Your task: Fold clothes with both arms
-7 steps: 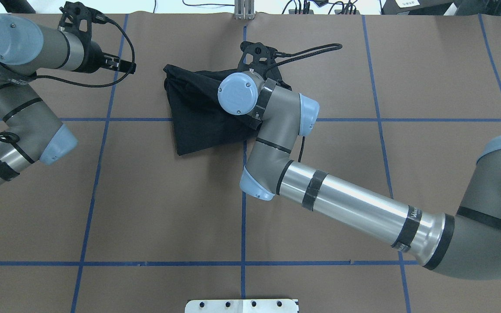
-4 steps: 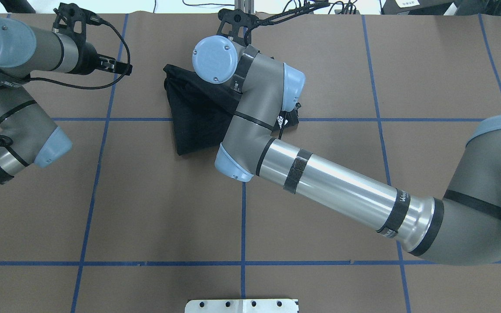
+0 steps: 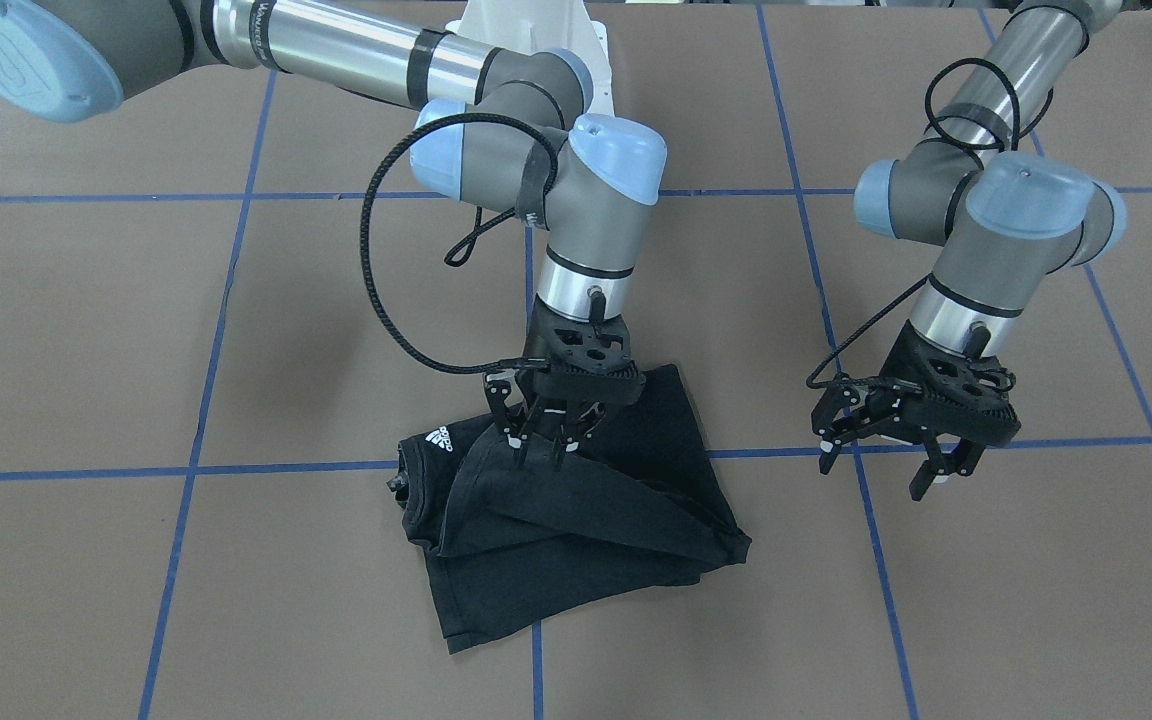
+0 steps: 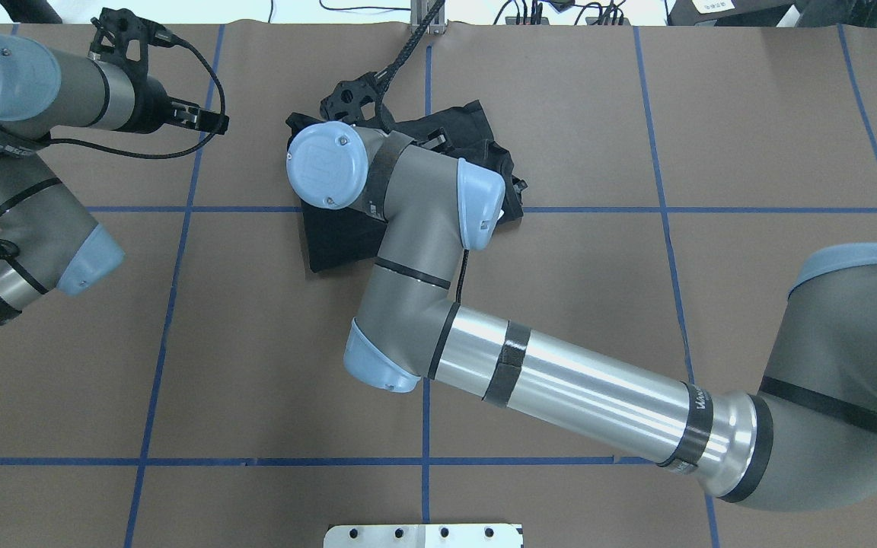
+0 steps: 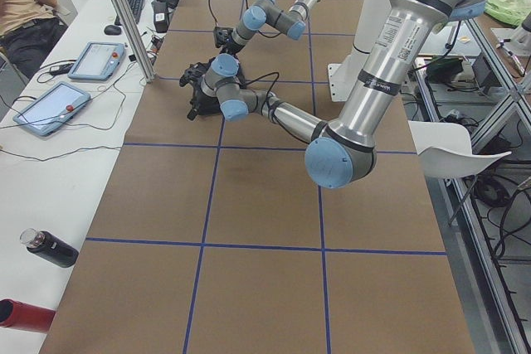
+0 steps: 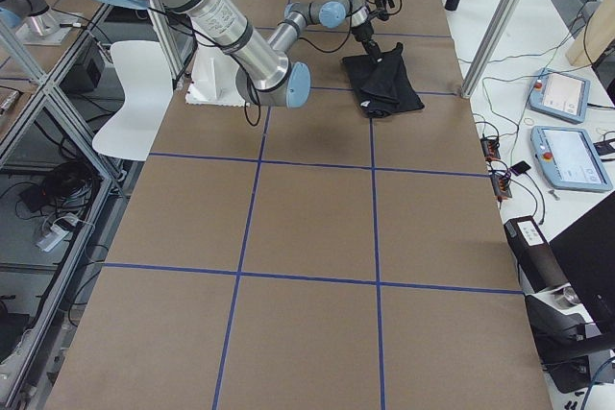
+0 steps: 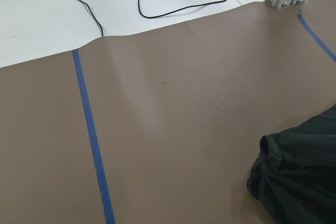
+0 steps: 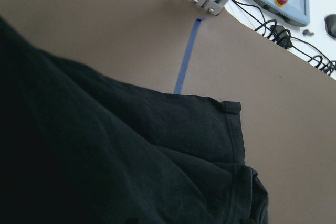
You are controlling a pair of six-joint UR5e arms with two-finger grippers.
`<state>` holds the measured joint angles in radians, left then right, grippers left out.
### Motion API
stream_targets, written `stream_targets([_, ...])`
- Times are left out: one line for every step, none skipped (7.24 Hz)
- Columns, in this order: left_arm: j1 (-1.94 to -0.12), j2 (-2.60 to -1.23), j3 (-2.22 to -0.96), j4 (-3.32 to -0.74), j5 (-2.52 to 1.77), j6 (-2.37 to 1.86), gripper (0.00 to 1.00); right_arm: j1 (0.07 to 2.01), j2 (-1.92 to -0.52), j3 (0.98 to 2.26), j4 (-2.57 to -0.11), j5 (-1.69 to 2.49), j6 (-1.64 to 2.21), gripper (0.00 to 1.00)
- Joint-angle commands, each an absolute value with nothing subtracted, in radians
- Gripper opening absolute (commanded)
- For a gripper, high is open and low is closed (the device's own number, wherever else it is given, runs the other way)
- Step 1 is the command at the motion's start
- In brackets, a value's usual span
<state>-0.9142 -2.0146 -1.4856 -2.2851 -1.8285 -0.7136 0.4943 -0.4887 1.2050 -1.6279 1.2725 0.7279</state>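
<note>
The black T-shirt [image 3: 576,540] lies bunched at the table's far middle, with a small white Adidas logo [image 3: 439,440] showing. It also shows in the overhead view [image 4: 332,243], the left wrist view [image 7: 299,177] and the right wrist view [image 8: 105,156]. My right gripper [image 3: 536,447] points down over the shirt and is half open, with nothing held in it. In the overhead view my right wrist hides it. My left gripper [image 3: 881,470] is open and empty, hovering over bare table beside the shirt; it also shows in the overhead view [image 4: 206,118].
An aluminium post [image 4: 427,15] stands at the table's far edge behind the shirt. A white base plate [image 4: 423,535] sits at the near edge. Blue tape lines grid the brown table [image 4: 256,380]. Tablets [image 6: 562,93] and cables lie beyond the far edge.
My right arm has swung toward the overhead view's left across the shirt; the shirt's right part now shows. My left arm has barely moved.
</note>
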Motion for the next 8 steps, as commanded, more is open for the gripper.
stream_targets([-0.914,-2.014,-1.485,-2.286,-1.829,-0.715,1.00,0.477,-0.528,1.191,-1.614,1.244,0.511,0.95])
stream_targets([-0.914,-2.014,-1.486,-2.286,-1.829,-0.715,1.00,0.471,-0.531,1.175,-1.597,1.232,0.508,0.94])
stream_targets([-0.916,-2.013,-1.486,-2.286,-1.829,-0.715,1.00,0.469,-0.529,1.128,-1.562,1.220,0.508,0.91])
stream_targets([-0.914,-2.011,-1.486,-2.286,-1.829,-0.715,1.00,0.469,-0.529,1.088,-1.510,1.218,0.508,0.89])
stream_targets([-0.914,-2.011,-1.485,-2.286,-1.829,-0.715,1.00,0.468,-0.529,1.072,-1.503,1.215,0.512,0.88])
stream_targets([-0.916,-2.011,-1.485,-2.286,-1.829,-0.713,1.00,0.460,-0.526,1.072,-1.503,1.213,0.521,0.86])
stream_targets([-0.914,-2.011,-1.485,-2.286,-1.829,-0.715,1.00,0.460,-0.520,1.072,-1.503,1.215,0.522,0.57])
stream_targets([-0.916,-2.011,-1.486,-2.286,-1.827,-0.715,1.00,0.466,-0.522,1.072,-1.502,1.213,0.515,0.11])
